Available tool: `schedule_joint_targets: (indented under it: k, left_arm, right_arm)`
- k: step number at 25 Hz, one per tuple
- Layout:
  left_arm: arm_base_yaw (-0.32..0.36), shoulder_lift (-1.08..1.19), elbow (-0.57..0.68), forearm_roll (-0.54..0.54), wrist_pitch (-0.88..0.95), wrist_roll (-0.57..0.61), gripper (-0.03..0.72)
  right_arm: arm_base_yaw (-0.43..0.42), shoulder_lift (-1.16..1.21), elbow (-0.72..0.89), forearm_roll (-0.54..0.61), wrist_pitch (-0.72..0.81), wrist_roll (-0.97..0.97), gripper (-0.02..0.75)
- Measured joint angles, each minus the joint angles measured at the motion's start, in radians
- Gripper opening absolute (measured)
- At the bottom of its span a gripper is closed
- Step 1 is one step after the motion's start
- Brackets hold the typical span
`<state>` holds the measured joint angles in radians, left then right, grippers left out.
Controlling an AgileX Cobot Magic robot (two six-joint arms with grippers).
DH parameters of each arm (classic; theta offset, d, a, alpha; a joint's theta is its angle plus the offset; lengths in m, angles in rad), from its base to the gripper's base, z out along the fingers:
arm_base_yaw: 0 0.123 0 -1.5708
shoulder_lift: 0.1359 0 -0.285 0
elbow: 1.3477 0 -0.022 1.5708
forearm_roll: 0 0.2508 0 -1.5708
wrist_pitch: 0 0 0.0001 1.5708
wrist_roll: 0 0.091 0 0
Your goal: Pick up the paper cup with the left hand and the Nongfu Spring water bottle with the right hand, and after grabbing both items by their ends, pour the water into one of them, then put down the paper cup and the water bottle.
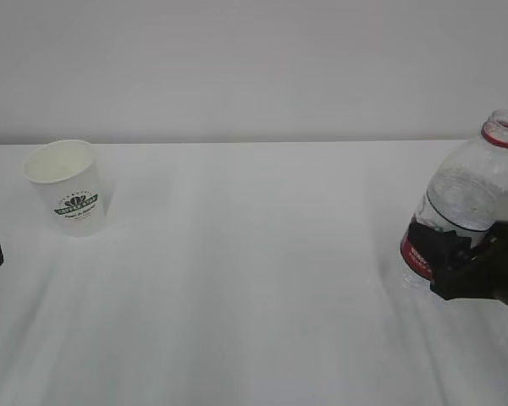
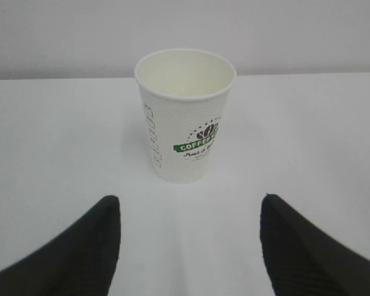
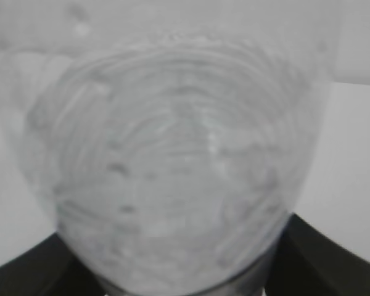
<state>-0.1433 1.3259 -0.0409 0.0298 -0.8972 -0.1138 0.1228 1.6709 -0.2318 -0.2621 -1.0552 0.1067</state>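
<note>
While the paper cup (image 2: 185, 117) stands ahead of open jaws, untouched.

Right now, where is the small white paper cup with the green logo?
The small white paper cup stands upright at the far left of the white table in the exterior view, untouched, just ahead of the open left claw.

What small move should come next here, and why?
Probably the left gripper should ease forward until its open fingers flank the cup, then close. The cup stands upright on the table, centred ahead of the gripper, untouched. The right gripper already sits around the bottle, which fills the right wrist view, so the cup side seems to lag.
</note>
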Motion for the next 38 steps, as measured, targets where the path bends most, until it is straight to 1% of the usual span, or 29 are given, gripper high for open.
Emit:
schedule_joint_targets:
  k: [5, 12, 14, 19, 21, 24, 27, 38]
  left_arm:
    - [0.000, 0.073, 0.000, 0.005, -0.057, 0.002, 0.514]
    - [0.000, 0.186, 0.000, 0.014, -0.222, -0.005, 0.520]
    - [0.000, 0.226, 0.000, 0.018, -0.238, -0.007, 0.543]
    - [0.000, 0.305, -0.008, 0.025, -0.242, 0.009, 0.659]
    - [0.000, 0.315, -0.008, 0.025, -0.244, 0.011, 0.673]
    - [0.000, 0.316, -0.020, 0.025, -0.244, 0.012, 0.680]
    - [0.000, 0.330, -0.057, 0.034, -0.245, 0.012, 0.682]
    - [0.000, 0.457, -0.148, 0.057, -0.251, 0.012, 0.682]
  right_arm:
    - [0.000, 0.000, -0.020, -0.006, 0.002, 0.001, 0.484]
    - [0.000, 0.000, -0.020, -0.010, 0.002, 0.006, 0.484]
    - [0.000, 0.000, -0.020, -0.010, -0.008, 0.007, 0.484]
    - [0.000, 0.000, -0.020, -0.012, -0.015, 0.008, 0.484]
    - [0.000, 0.000, -0.020, -0.013, -0.015, 0.008, 0.484]
    - [0.000, 0.000, -0.020, -0.014, -0.015, 0.008, 0.484]
    - [0.000, 0.000, -0.020, -0.016, -0.015, 0.008, 0.484]
    - [0.000, 0.000, -0.020, -0.016, -0.015, 0.008, 0.484]
